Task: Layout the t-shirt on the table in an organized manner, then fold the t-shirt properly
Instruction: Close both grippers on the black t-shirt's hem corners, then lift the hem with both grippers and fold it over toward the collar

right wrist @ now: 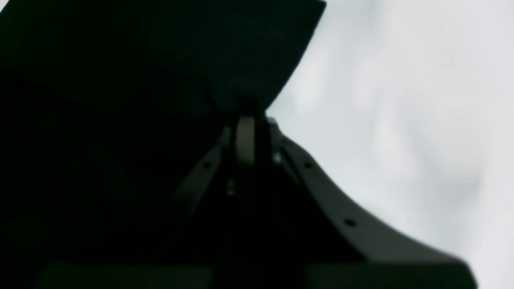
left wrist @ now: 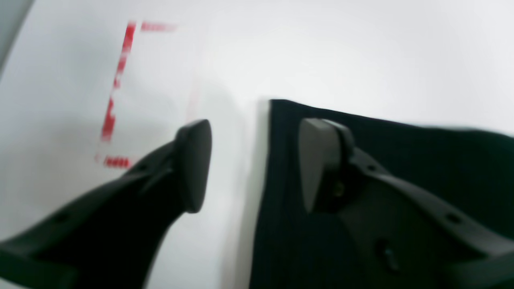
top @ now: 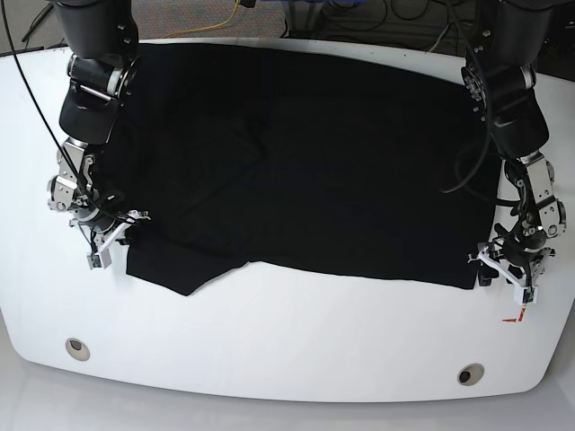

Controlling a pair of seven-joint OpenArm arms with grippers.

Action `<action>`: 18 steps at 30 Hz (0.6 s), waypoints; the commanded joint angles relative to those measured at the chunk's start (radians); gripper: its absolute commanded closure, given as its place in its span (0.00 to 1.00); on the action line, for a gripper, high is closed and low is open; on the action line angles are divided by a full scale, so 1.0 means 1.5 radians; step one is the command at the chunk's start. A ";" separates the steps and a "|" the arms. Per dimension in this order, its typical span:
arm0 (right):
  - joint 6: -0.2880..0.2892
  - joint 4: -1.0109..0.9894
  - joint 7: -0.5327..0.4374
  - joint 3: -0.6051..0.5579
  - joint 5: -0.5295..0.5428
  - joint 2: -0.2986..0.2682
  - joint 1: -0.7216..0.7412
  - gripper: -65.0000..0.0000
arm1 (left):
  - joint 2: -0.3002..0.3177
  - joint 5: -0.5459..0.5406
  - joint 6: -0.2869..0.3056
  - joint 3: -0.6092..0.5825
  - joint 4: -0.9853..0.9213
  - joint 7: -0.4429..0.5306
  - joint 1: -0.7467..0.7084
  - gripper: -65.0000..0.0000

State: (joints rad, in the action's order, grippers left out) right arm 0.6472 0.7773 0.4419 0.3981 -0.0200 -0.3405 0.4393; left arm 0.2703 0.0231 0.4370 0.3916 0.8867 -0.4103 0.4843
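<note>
The black t-shirt (top: 314, 162) lies spread over most of the white table (top: 296, 341), with its lower hem uneven at the left. In the base view my left gripper (top: 505, 269) is at the shirt's lower right corner. The left wrist view shows this gripper (left wrist: 257, 164) open, one finger (left wrist: 321, 160) above the t-shirt (left wrist: 401, 168) and the other (left wrist: 194, 164) above bare table (left wrist: 321, 48). My right gripper (top: 112, 244) is at the shirt's lower left edge. In the right wrist view it (right wrist: 249, 132) is shut on a pinch of t-shirt fabric (right wrist: 200, 48).
A red outline mark (left wrist: 116, 92) lies just beside the left gripper, also seen near the table's right front edge as a red mark (top: 517, 316). Two round holes (top: 78, 348) (top: 470, 373) sit near the front edge. Cables (top: 359, 13) run behind the table.
</note>
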 commanded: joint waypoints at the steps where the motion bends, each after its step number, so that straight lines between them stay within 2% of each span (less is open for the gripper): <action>1: -0.001 0.010 -0.001 0.000 0.002 -0.008 0.015 1.00 | 0.010 -0.007 0.001 -0.001 -0.013 0.042 0.026 0.34; 5: -0.001 0.010 -0.001 0.000 0.003 -0.008 0.015 1.00 | 0.010 -0.007 0.000 -0.003 -0.029 0.053 0.030 0.22; 18: 0.000 0.010 -0.001 0.000 0.003 -0.008 0.014 1.00 | 0.010 -0.007 0.000 -0.019 -0.147 0.073 0.085 0.21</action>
State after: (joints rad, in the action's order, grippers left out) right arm 0.6472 0.7776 0.4416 0.3981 -0.0193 -0.3382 0.4389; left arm 0.2710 0.0257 0.4347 0.3634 0.6750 -0.3412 0.5713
